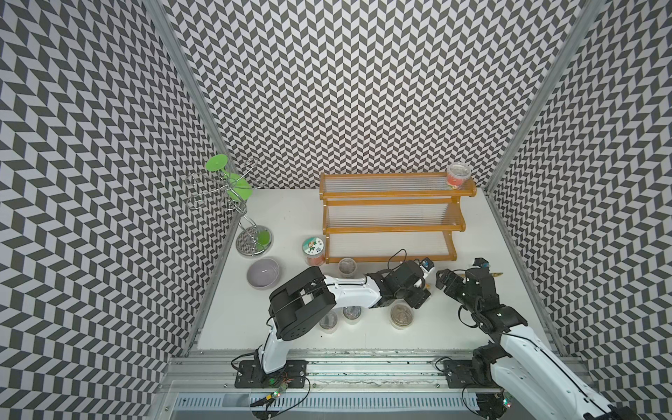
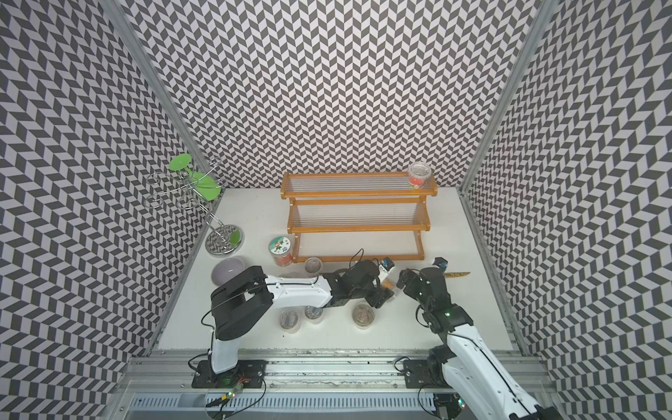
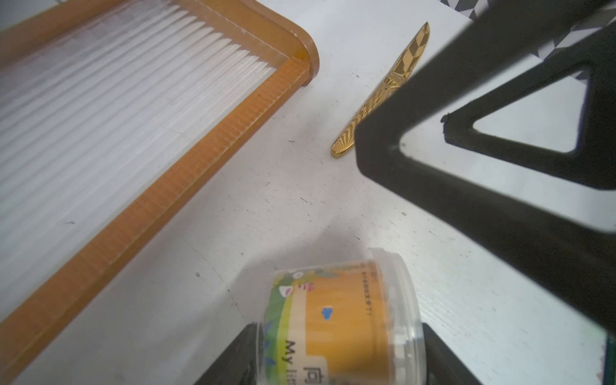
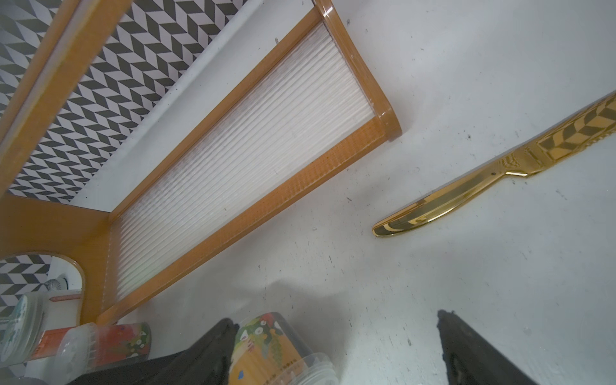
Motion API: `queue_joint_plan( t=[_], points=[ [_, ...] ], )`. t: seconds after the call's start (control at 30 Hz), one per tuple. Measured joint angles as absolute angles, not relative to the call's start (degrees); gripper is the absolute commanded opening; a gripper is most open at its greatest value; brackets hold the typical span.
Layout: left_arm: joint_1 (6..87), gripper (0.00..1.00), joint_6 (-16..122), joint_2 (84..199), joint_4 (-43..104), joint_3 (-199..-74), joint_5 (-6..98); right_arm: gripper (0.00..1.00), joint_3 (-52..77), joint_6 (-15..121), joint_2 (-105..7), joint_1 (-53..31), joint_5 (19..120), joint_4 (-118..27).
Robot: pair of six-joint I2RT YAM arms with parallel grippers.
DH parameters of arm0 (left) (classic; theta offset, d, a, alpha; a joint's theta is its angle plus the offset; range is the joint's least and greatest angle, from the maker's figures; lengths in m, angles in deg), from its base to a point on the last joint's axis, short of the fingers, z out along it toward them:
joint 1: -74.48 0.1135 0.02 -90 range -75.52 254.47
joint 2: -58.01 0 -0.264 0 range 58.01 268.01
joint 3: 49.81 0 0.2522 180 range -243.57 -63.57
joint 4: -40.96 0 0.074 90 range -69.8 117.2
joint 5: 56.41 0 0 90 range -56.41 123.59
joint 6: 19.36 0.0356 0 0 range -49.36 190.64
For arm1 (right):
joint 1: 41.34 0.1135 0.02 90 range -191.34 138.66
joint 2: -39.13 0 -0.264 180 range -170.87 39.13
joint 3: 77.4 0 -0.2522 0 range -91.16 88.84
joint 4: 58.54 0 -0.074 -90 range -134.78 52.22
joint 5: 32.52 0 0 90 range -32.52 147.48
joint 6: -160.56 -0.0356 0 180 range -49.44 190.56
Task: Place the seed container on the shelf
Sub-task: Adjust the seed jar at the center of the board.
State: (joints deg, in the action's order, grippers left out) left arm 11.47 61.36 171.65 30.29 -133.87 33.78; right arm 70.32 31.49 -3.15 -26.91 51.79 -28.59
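- One seed container (image 3: pixel 343 320), a clear jar with an orange label, lies tilted between the fingers of the left gripper (image 3: pixel 341 328), which look clamped on its sides. It is just in front of the right end of the lowest tier of the shelf (image 1: pixel 389 259), not yet on it.
- Smooth round plastic gripped this way may twist or slide out during a lift, and I cannot tell whether the lid is tight.
- The right gripper (image 4: pixel 335 320), jaws spread and grasping nothing, sits just beside the jar — a careless swing by either arm could clash fingers and knock it loose.
- The shelf's front rail stands between the jar and the ribbed tier. Too low an approach would catch it, and a jar released while tilted could roll off.
- A gold knife (image 4: pixel 466 193) lies near on the table (image 1: pixel 363 338) — a dropped jar might strike it.
- The red-labelled jar (image 1: pixel 458 176) at the top tier's right end is at risk only if that tier is chosen.
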Motion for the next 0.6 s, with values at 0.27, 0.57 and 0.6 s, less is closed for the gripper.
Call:
queue_joint_plan(
  t=[0.27,0.57,0.6],
  points=[
    [18.20,0.61,55.33,170.89,36.68,-129.89,47.37,0.95,70.14,35.82,-5.99,-26.91,56.99,-30.32],
    [27.25,0.61,39.75,169.16,48.26,-120.87,62.74,0.90,63.26,40.34,-13.53,-26.91,64.29,-29.88],
    [27.43,0.61,38.26,169.12,49.22,-120.17,63.52,0.89,62.60,40.89,-14.30,-26.91,65.36,-30.01]
  ],
)
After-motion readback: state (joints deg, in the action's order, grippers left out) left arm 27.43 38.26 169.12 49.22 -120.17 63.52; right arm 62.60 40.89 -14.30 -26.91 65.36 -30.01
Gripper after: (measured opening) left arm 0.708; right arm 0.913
